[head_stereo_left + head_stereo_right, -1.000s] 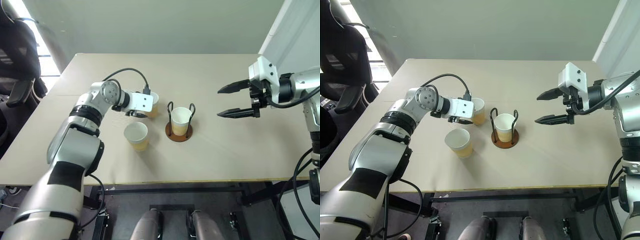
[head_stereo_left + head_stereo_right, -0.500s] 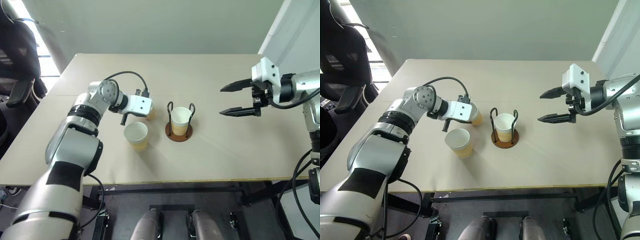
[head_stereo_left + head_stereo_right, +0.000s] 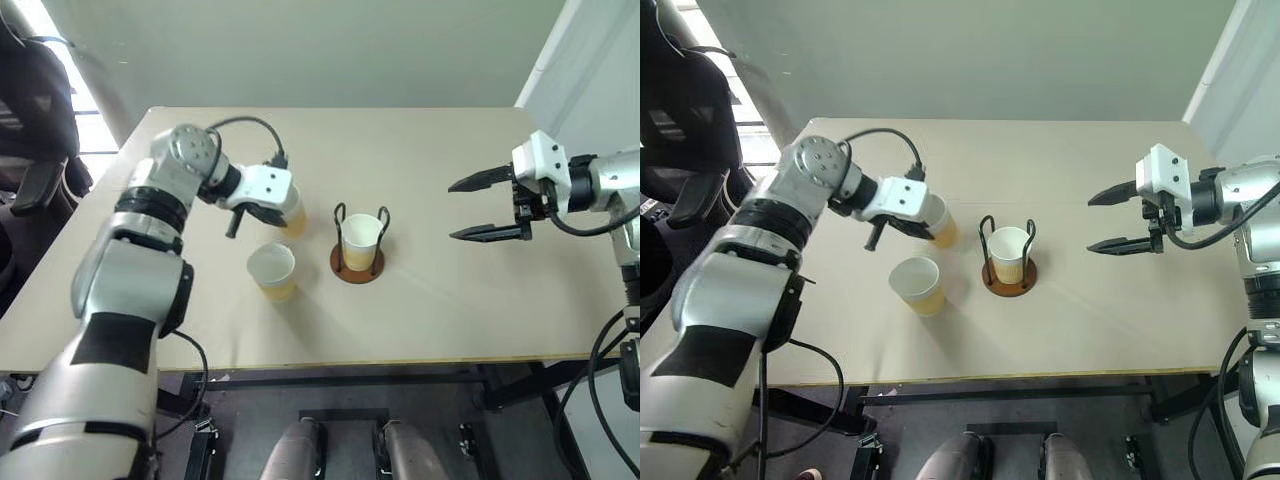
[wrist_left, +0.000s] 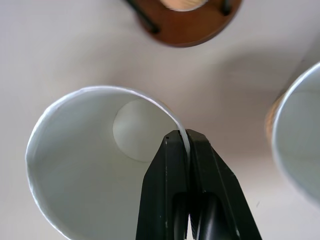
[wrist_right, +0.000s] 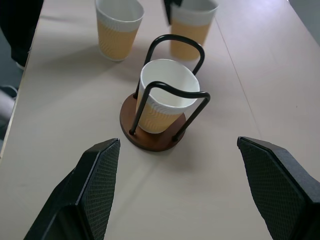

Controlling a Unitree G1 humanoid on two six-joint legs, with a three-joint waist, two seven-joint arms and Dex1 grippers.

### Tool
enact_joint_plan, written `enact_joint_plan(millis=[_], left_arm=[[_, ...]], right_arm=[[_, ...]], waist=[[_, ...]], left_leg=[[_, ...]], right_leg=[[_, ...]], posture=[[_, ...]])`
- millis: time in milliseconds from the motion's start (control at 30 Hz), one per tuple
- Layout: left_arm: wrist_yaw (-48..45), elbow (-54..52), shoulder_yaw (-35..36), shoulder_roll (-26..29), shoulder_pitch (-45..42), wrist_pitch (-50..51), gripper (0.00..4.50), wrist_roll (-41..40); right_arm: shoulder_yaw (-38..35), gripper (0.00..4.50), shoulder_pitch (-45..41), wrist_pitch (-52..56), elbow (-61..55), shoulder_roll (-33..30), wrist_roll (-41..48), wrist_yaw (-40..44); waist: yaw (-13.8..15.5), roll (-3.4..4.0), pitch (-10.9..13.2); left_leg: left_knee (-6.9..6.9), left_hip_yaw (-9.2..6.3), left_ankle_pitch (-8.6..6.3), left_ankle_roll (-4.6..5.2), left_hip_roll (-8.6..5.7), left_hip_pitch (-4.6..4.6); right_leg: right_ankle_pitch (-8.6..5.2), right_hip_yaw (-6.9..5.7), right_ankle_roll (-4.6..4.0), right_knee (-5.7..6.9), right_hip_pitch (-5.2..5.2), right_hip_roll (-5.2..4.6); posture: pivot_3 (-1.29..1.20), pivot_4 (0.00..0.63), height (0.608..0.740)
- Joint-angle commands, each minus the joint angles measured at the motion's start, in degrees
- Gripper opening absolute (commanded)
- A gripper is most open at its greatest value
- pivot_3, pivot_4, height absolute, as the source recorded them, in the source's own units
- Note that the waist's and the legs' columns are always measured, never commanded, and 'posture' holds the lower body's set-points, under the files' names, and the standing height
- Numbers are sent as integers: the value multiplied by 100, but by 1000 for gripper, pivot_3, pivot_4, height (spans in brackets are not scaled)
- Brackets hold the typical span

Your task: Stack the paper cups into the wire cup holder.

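Left of centre in the head views, the rim of one paper cup (image 4: 100, 165) is pinched between the closed fingers of the left gripper (image 3: 262, 212). A second paper cup (image 3: 272, 271) stands below it, a third (image 3: 362, 240) inside the wire cup holder (image 3: 357, 263) at mid-frame. At the right edge, the right gripper (image 3: 472, 208) is spread wide, empty.

Paper cups (image 5: 119, 27) matt, ribbed tan sleeves; wire cup holder (image 5: 160, 107) glossy black wire, smooth wood-look base; table (image 3: 450, 290) matt beige.
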Motion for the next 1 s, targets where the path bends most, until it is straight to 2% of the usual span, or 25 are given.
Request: enact_joint_plan(millis=[33, 300, 633, 1000], left_arm=[[113, -95, -19, 184, -296, 33, 24, 102], [245, -106, 141, 55, -688, 45, 24, -1], [-230, -119, 391, -345, -1189, 166, 24, -330], [-850, -182, 722, -780, -1609, 532, 24, -801]], right_arm=[[-181, 3857, -80, -191, 81, -14, 67, 70], [-195, 3857, 92, -415, 100, -83, 98, 285], [-218, 3857, 168, -230, -116, -161, 119, 318], [-106, 3857, -79, -570, 308, -248, 77, 425]], waist=[[-11, 0, 0], [0, -2, 0], [-29, -4, 2], [-22, -5, 2]], left_leg=[[-2, 3, -1, 1, 0, 1], [1, 16, -7, 12, -1, -5], [-1, 36, -29, 21, -7, -1], [1, 41, -36, 28, -6, -5]], right_leg=[[-2, 3, -1, 0, 0, 1], [1, 24, 9, -2, -6, 1], [-12, 33, 20, -6, -10, 4], [-13, 37, 24, -6, -12, 3]], posture=[[0, 150, 740], [0, 150, 740], [0, 150, 740], [0, 150, 740]])
